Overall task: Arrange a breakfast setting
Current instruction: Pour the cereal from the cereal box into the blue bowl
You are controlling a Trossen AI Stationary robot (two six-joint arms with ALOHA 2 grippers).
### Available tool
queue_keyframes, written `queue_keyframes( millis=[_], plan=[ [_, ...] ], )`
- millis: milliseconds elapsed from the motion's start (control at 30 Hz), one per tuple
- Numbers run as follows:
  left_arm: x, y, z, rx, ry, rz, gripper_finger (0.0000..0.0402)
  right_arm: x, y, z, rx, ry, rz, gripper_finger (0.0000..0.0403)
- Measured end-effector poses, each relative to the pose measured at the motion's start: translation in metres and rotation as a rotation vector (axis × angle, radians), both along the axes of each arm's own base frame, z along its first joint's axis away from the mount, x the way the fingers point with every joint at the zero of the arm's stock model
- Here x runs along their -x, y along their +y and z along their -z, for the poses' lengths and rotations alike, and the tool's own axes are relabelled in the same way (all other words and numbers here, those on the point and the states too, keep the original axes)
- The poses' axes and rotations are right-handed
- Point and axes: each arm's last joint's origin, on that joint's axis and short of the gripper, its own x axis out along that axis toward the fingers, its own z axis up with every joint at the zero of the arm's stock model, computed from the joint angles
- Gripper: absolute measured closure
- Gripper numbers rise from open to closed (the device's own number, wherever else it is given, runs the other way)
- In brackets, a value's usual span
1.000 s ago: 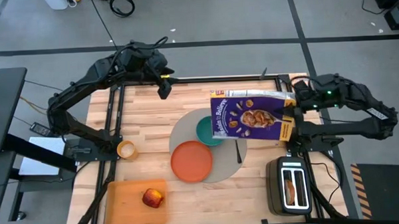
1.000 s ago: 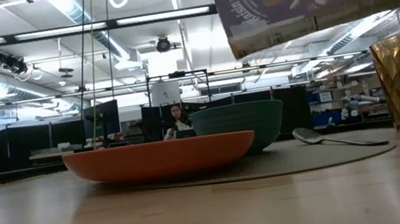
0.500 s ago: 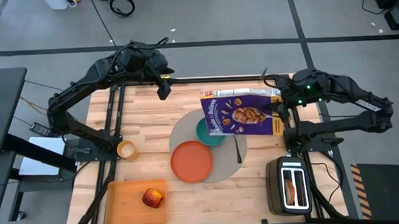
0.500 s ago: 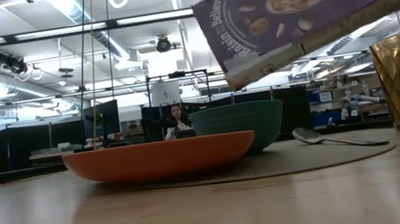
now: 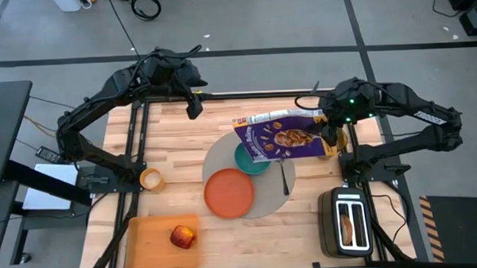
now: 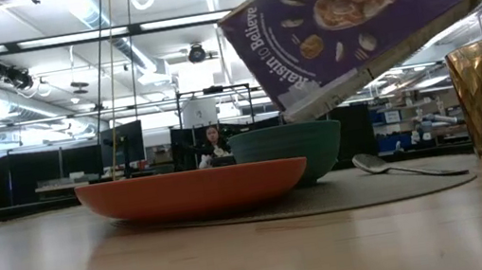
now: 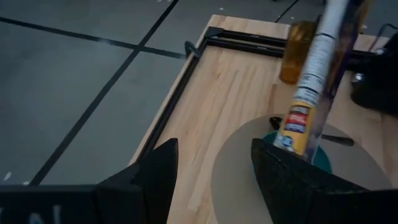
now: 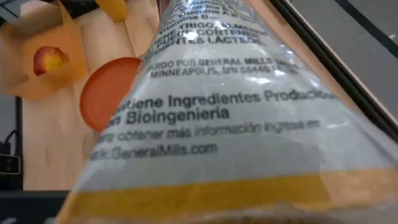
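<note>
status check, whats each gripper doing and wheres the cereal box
Right gripper shut on cereal box, tilted over teal bowl. Left gripper open, idle at table's far edge. Nothing blocking.

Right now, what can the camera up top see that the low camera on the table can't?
Only the high view shows the apple on the orange tray, the toaster, and both arms whole, with the right gripper holding the cereal box and the left gripper waiting at the table's far edge. Only the low view shows the room behind, with a person far off. Both show the tilted box over the bowl, the plate, the spoon and the placemat.
</note>
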Motion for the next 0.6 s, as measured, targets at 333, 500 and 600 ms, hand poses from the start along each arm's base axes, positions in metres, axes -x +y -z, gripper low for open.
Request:
queue_keyframes(
  millis=[333, 500, 600],
  plan=[
    [0.007, 0.013, 0.0, 0.002, 0.0, -0.034, 0.0192, -0.017, -0.004, -0.012, 0.12, 0.028, -0.104, 0.024],
    [0.009, 0.015, -0.001, 0.001, -0.003, -0.041, 0.0192, -0.025, -0.006, -0.009, 0.173, 0.069, -0.173, 0.024],
    [0.01, 0.014, -0.001, 0.0, -0.005, -0.041, 0.0192, -0.028, -0.006, -0.008, 0.196, 0.076, -0.222, 0.024]
  ],
)
